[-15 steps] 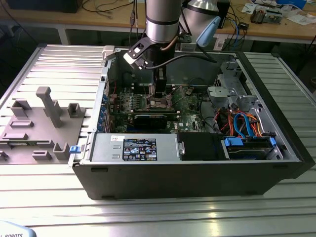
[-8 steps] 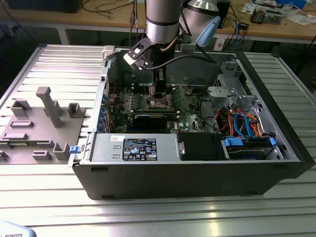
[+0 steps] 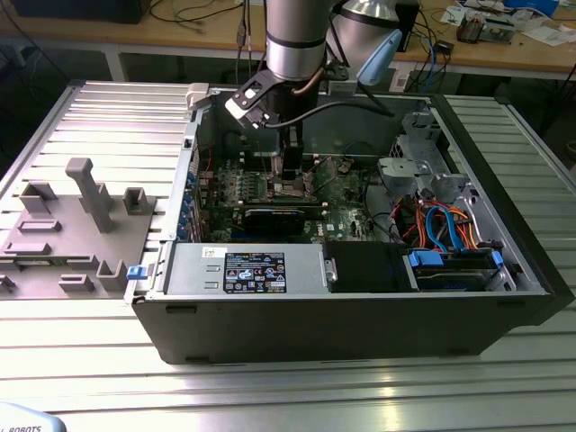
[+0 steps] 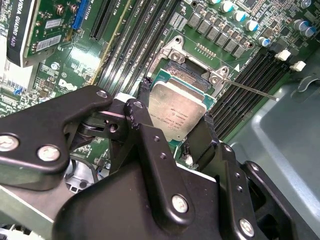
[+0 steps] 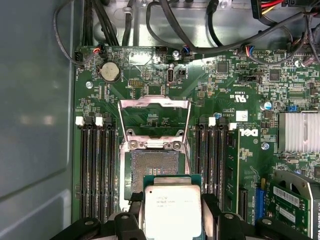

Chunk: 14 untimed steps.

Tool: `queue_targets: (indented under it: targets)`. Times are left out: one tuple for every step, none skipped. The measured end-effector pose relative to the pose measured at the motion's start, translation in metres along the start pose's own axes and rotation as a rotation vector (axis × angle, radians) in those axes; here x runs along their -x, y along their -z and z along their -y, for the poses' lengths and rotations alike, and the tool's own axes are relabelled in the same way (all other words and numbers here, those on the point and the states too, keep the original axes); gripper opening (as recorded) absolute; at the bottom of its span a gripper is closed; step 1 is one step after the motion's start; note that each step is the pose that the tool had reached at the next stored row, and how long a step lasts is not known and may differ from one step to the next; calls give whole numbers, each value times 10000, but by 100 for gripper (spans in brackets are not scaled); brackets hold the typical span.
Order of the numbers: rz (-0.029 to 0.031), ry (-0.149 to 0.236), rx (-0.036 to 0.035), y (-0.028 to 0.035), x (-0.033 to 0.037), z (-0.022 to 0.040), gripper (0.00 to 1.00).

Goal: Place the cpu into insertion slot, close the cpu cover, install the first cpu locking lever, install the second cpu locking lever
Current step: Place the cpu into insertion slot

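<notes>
Wrist views, nearest first: gripper black, two fingers pressed against opposite edges of the cpu. Jaws are clamped on the chip, which is held face up with its pale silvery lid showing and a green rim round it. The first wrist view gives the same grip: cpu between the fingers

Cpu position: over the near part of the insertion slot. The farther part of the slot is uncovered, with the contact field bare. In the second wrist view the chip looks tilted against the board. Cannot tell whether it touches the slot

Cpu cover: swung open, standing beyond the slot on its far side, a silvery frame with green board seen through its window

Lever rod: thin, stands away from the socket corner and reaches out over the memory slots. These run in rows just beside the socket on both sides

Farther on the motherboard: coin cell beyond the cover, near the board edge

Exterior view: arm comes straight down into the open computer case, with the gripper low over the motherboard. The case lies on its side on a ribbed metal table. A grey fixture block sits on the table beside the case, on the exterior view's left. Behind are wooden benches with cables
</notes>
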<state>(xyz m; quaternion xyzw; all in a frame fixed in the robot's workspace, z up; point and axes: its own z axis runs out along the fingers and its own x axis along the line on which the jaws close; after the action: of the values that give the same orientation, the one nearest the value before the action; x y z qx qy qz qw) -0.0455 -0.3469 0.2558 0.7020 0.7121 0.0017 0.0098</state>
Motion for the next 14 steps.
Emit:
queue_targets:
  targets:
    - [1,-18,0,-3,-2,0,55]
    - [2,-30,0,-5,-3,0,55]
    - [1,-44,-1,-9,-4,0,55]
    - [3,-46,-1,-11,-5,0,55]
    - [2,-48,-1,-14,-7,0,55]
    - [0,-48,0,-16,-8,1,55]
    - [1,-48,0,-18,-10,0,55]
    - [3,-48,-2,-19,-11,0,55]
    - [3,-48,-2,-22,-12,0,55]
    - [3,-48,-2,-24,-12,0,55]
    - [2,-49,-1,-26,-12,0,55]
    - [3,-50,-1,-28,-12,0,55]
    - [2,-50,-1,-30,-13,0,55]
    - [2,-52,-1,-33,-13,1,55]
